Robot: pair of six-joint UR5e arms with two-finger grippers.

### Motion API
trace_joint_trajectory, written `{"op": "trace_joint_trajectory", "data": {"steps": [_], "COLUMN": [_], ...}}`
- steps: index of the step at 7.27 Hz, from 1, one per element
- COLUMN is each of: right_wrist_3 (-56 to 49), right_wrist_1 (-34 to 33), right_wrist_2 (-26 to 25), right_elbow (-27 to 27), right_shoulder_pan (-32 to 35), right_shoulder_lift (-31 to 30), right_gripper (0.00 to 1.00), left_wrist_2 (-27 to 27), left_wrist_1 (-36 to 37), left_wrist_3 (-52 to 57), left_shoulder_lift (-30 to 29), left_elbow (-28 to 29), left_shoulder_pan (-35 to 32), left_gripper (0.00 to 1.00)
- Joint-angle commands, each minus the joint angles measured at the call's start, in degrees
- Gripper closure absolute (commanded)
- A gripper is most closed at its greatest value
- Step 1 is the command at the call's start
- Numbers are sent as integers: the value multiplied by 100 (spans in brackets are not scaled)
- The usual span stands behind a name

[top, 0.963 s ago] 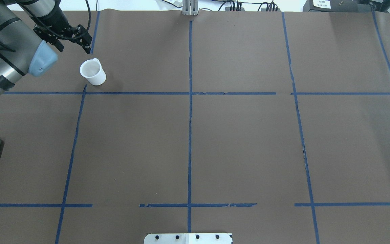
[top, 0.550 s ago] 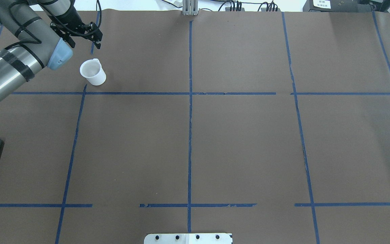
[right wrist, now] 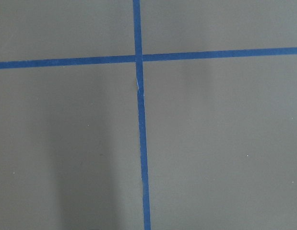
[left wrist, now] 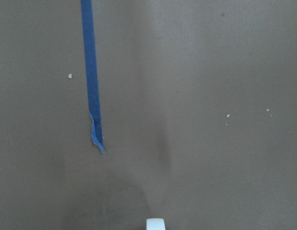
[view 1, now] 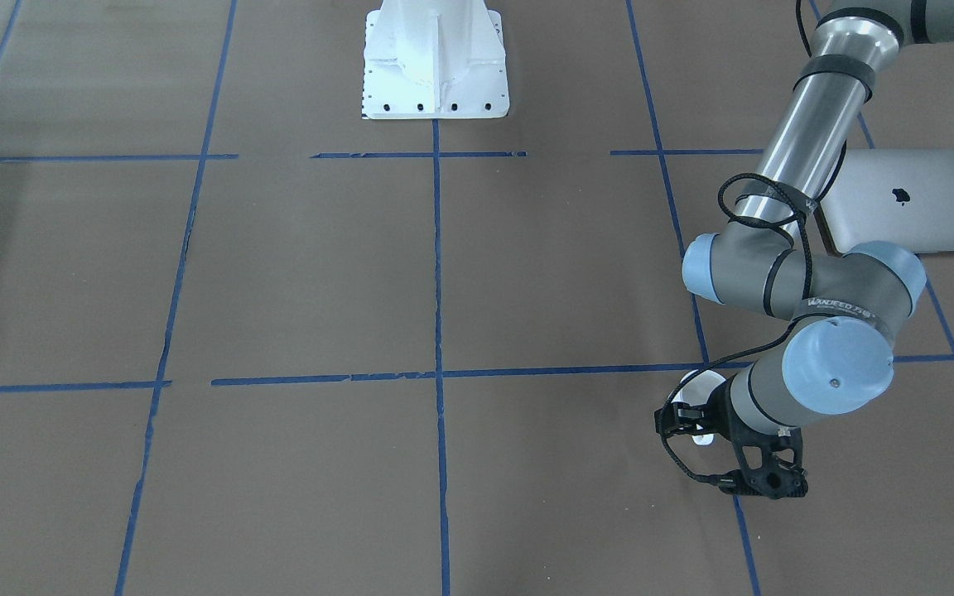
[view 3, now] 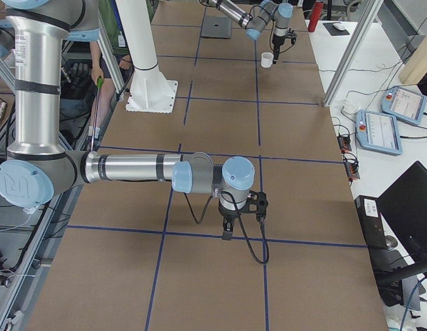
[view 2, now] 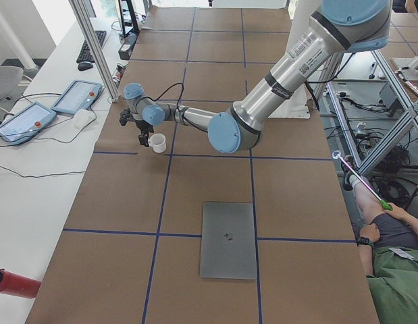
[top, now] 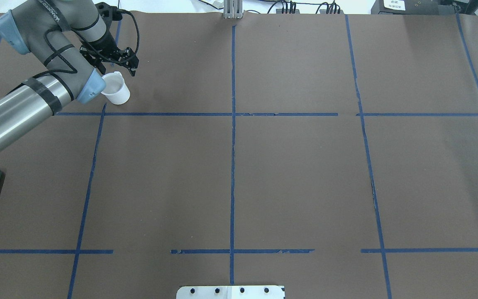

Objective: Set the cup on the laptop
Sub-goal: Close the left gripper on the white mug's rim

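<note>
The white cup [top: 116, 91] stands upright on the brown table at the far left; it also shows in the left side view [view 2: 157, 142] and right side view [view 3: 267, 59]. In the front view the cup [view 1: 696, 385] is partly hidden by my left gripper [view 1: 717, 455]. In the overhead view, my left gripper [top: 115, 66] is open and empty, just beyond the cup's far rim by its handle. The left wrist view shows only a white bit of the cup [left wrist: 155, 224]. The silver laptop [view 1: 899, 199] lies closed near the table's left end [view 2: 229, 239]. My right gripper [view 3: 242, 221] hovers over the table; it is open and empty.
Blue tape lines [top: 232, 166] divide the brown table cover. The white robot base [view 1: 436, 66] stands at the near edge. Control tablets [view 2: 77, 98] lie on a side table beyond the far edge. A person [view 2: 398, 263] sits by the robot's side.
My left gripper has swung right and closer to the cup, from the far left corner to just behind its rim. The cup has not moved.
</note>
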Motion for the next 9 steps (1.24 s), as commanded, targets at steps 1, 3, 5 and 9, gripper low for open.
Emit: {"op": "trace_joint_trajectory", "data": {"steps": [1, 3, 5, 9], "right_wrist_3": [5, -4, -4, -4], "right_wrist_1": [0, 0, 0, 0], "right_wrist_2": [0, 0, 0, 0], "right_elbow": [0, 0, 0, 0], "right_shoulder_pan": [0, 0, 0, 0], "right_shoulder_lift": [0, 0, 0, 0], "right_gripper": [0, 0, 0, 0], "left_wrist_2": [28, 90, 90, 55], "left_wrist_1": [-62, -351, -352, 67], "left_wrist_3": [-53, -97, -167, -176], "left_shoulder_lift": [41, 41, 24, -3], "left_elbow": [22, 277, 277, -98], "left_shoulder_pan": [31, 31, 31, -196], "left_gripper": [0, 8, 48, 100]}}
